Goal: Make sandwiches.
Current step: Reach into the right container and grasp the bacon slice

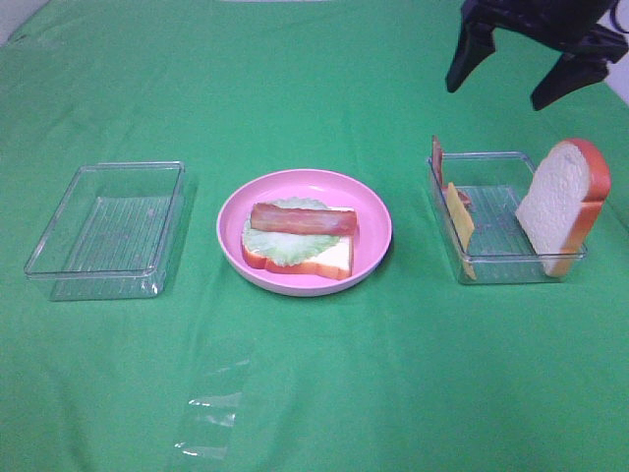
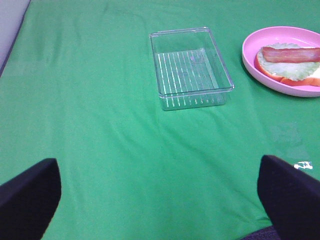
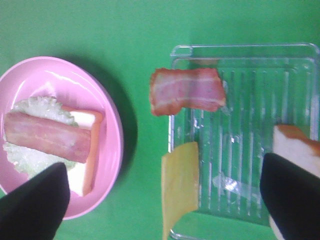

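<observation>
– Where is the sandwich [image 1: 300, 238] found?
– It is seen half-built on the pink plate [image 1: 378, 211]: bread, lettuce and one bacon piece.
– Which edges are crowded?
– At the right tray [image 1: 511, 267], a bacon strip [image 3: 187, 91] and a cheese slice [image 3: 179, 187] are propped on the wall nearest the plate. A bread slice [image 1: 562, 205] is leaned at the opposite end. Bare green cloth [image 1: 324, 383] is left between the plate and the left tray [image 1: 93, 278].
– And the jaws?
– On the left gripper [image 2: 160, 200] and the right gripper [image 1: 497, 92] they are spread wide; nothing is held or touched.
</observation>
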`<move>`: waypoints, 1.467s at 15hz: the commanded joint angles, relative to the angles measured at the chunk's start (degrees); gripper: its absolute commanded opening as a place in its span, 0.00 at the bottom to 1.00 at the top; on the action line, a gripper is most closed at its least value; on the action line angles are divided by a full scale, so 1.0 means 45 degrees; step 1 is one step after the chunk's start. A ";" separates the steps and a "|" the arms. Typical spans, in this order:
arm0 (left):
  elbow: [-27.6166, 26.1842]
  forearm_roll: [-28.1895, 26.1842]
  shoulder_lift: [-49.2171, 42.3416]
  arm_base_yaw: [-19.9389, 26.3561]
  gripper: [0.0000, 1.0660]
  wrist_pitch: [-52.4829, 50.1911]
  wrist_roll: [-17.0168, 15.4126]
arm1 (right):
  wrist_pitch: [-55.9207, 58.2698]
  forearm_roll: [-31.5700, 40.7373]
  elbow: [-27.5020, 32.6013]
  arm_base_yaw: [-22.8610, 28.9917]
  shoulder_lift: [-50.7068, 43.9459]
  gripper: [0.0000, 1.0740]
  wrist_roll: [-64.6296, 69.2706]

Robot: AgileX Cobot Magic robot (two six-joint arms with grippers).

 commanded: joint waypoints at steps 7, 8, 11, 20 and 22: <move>0.0025 -0.0115 -0.0191 -0.0051 0.94 -0.0076 -0.0051 | -0.0828 0.0547 -0.0993 0.0395 0.1795 0.92 0.0688; 0.0025 -0.0115 -0.0191 -0.0051 0.94 -0.0076 -0.0051 | -0.1006 0.0535 -0.0993 0.0395 0.1999 0.92 0.0866; 0.0025 -0.0115 -0.0191 -0.0051 0.94 -0.0076 -0.0051 | -0.1655 -0.0025 -0.0993 0.0395 0.2852 0.92 0.0879; 0.0025 -0.0115 -0.0191 -0.0051 0.94 -0.0076 -0.0051 | -0.2254 0.0038 -0.0993 0.0395 0.3692 0.81 0.0879; 0.0025 -0.0115 -0.0191 -0.0051 0.94 -0.0076 -0.0051 | -0.2254 0.0025 -0.0968 0.0395 0.3692 0.59 0.0879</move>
